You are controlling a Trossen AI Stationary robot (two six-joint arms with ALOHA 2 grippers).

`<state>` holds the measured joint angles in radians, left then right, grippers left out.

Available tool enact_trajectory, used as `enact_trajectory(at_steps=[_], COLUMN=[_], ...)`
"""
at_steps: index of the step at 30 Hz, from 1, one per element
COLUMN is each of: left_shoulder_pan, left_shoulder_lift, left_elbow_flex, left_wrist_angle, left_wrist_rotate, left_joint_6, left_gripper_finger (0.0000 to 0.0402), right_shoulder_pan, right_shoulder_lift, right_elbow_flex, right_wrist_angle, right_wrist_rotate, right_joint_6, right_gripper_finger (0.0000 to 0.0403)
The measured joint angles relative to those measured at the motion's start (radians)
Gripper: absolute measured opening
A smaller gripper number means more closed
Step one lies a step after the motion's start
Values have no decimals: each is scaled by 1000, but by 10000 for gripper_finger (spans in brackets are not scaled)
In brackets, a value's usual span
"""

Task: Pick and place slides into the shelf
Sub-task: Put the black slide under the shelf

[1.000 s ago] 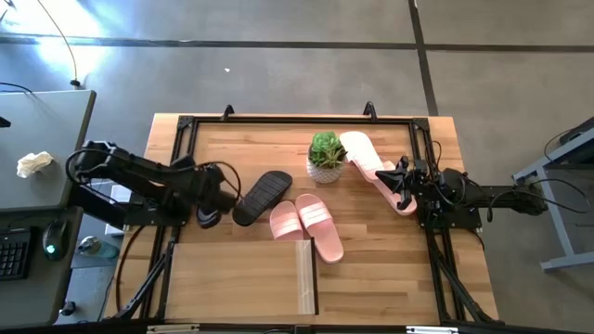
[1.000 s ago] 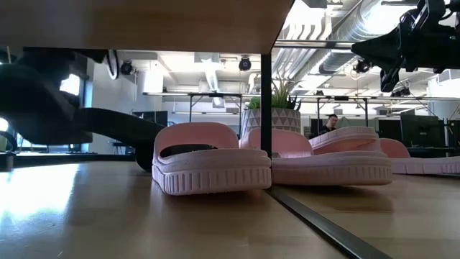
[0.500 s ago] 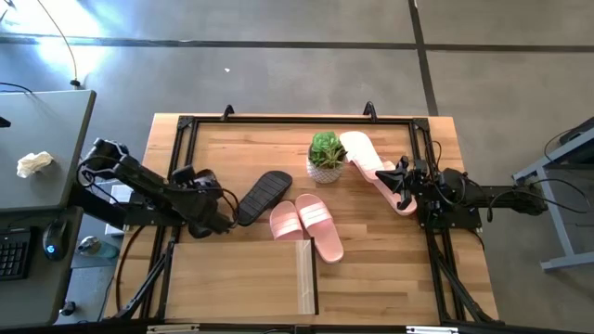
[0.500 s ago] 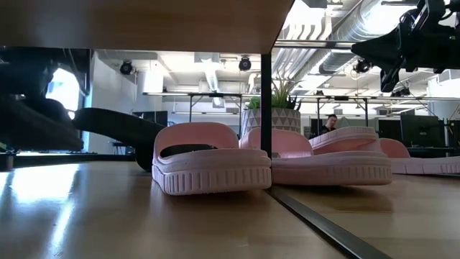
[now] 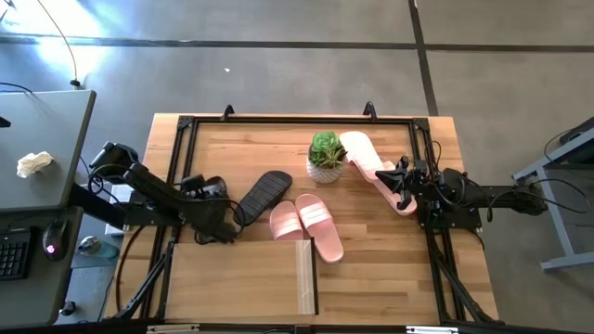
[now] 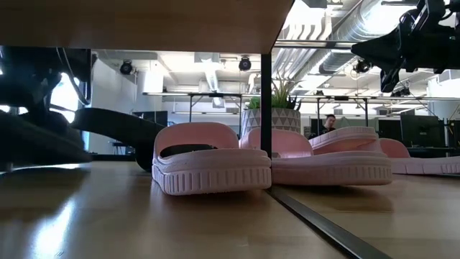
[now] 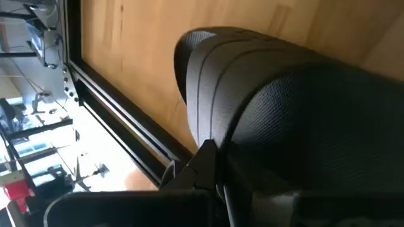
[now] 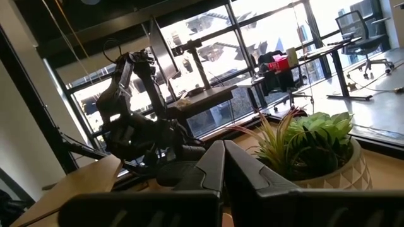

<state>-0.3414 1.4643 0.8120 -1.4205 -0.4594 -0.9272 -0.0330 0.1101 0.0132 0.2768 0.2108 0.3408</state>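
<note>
Fingers pressed together with nothing between them, the left gripper (image 5: 223, 230) is reaching low over the table's near-left part, its arm stretching in flat from the left edge, apparently lining up on the black slide (image 5: 262, 196) lying strap-up right under it, left of a sole-up one. Just to the right of the sole-up slide, two pink slides (image 5: 309, 223) are sitting side by side at the far edge of the shelf (image 5: 243, 275), seemingly awaiting loading. Beyond them, a potted plant (image 5: 326, 156) is standing beside another pink slide (image 5: 365, 156). Farther right, the right gripper (image 5: 400, 183), fingers likewise clenched and holding nothing, is waiting above a pink slide at the table's right edge, forearm level.
</note>
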Motion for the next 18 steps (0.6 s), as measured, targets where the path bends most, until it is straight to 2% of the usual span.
enact_trajectory(at_steps=[5,12,18], left_shoulder_pan=[1,1,1], left_shoulder_lift=[0,-2,-2], left_elbow_flex=[0,0,21], left_wrist_angle=[7,43,3], left_wrist_rotate=[34,119,155], left_joint_6=[65,83,84], left_gripper_finger=[18,103,168], right_shoulder_pan=[0,0,0], right_shoulder_lift=[0,0,0], right_elbow_flex=[0,0,0], right_wrist_angle=[-2,-2,-3], right_wrist_rotate=[0,0,0], right_joint_6=[-1,-7,-9], right_gripper_finger=[1,1,1])
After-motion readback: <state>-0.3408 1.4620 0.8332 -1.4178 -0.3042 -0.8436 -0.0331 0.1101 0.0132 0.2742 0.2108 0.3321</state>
